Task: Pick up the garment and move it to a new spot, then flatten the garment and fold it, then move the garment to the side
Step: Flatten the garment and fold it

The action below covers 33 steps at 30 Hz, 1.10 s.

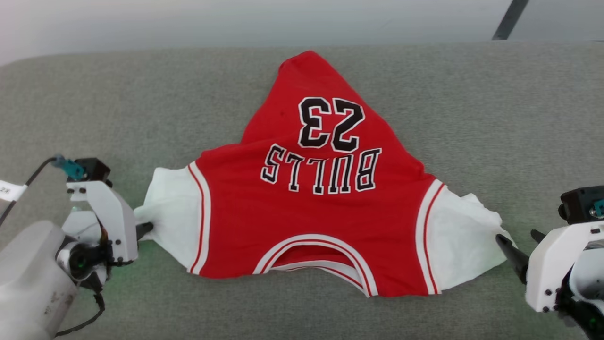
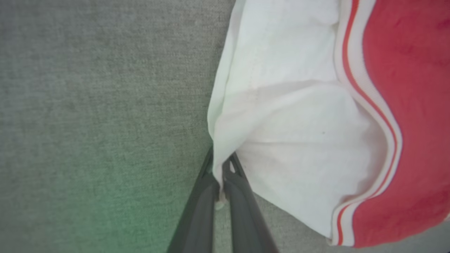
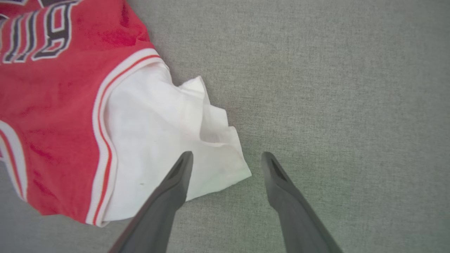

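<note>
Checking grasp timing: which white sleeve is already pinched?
The left sleeve, clamped in the left hand; the right hand stands open at the right sleeve.

A grey, felt-like padded surface (image 1: 118,104) spans the frame, its far edge rounded at upper left. The garment (image 1: 325,212) lies on it at centre, lettering upside down, collar toward the bottom, white sleeves spread lower left and right.

Left arm (image 1: 28,283): pale forearm at the lower left, wrist angled inward.
Left gripper (image 1: 144,228): dark fingers (image 2: 200,211) pressed together, pinching the white sleeve edge of the garment (image 1: 311,208).
Right gripper (image 1: 517,236): low at the lower right, pointing inward, fingers (image 3: 165,200) spread wide, gripping nothing.
</note>
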{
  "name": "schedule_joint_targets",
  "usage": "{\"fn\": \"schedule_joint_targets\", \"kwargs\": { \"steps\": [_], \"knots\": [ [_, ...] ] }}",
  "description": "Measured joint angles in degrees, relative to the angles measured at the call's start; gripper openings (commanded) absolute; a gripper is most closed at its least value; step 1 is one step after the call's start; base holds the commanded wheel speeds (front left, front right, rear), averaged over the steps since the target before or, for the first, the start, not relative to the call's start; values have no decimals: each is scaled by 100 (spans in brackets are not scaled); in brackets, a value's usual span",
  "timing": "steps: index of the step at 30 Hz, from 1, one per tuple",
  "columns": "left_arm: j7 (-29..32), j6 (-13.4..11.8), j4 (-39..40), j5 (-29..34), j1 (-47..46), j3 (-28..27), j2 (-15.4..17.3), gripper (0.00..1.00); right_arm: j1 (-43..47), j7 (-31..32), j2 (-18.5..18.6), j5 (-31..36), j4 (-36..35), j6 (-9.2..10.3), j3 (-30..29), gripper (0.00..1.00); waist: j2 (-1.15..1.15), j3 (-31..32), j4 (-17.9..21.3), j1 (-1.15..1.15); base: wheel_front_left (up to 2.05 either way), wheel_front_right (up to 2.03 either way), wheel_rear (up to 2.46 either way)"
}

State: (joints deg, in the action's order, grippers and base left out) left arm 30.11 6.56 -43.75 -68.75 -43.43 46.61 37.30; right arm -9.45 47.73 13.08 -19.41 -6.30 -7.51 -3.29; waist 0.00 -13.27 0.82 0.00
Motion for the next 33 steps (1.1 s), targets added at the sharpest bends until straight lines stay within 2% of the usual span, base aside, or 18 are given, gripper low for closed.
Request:
{"fn": "schedule_joint_targets", "kwargs": {
  "steps": [12, 13, 14, 21, 33],
  "knots": [
    [-53, 29, 93, 24, -151, 24, -130, 0, -421, 423, 47, -189, 1050, 0, -193, 100, 0, -196, -261, 0, 0, 0, 0],
    [-57, 44, 94, 24, -155, 25, -133, 0, -447, 454, 68, -197, 1110, 0, -156, 79, 0, -206, -270, 0, 0, 0, 0],
    [-57, 49, 94, 22, -162, 25, -137, 0, -489, 486, 102, -219, 1168, 0, -120, 0, 0, -213, -277, 0, 0, 0, 0],
    [18, 49, 88, -24, -187, 26, -131, 0, -701, 736, 194, -598, 1432, 3, 15, 0, 0, -184, -281, 0, 0, 0, 0],
    [834, -190, 542, 79, -688, 198, -12, 0, -1727, 1133, 140, -1199, 1382, 3, 31, 0, 0, 342, -351, 0, 0, 0, 0]
  ]
}}
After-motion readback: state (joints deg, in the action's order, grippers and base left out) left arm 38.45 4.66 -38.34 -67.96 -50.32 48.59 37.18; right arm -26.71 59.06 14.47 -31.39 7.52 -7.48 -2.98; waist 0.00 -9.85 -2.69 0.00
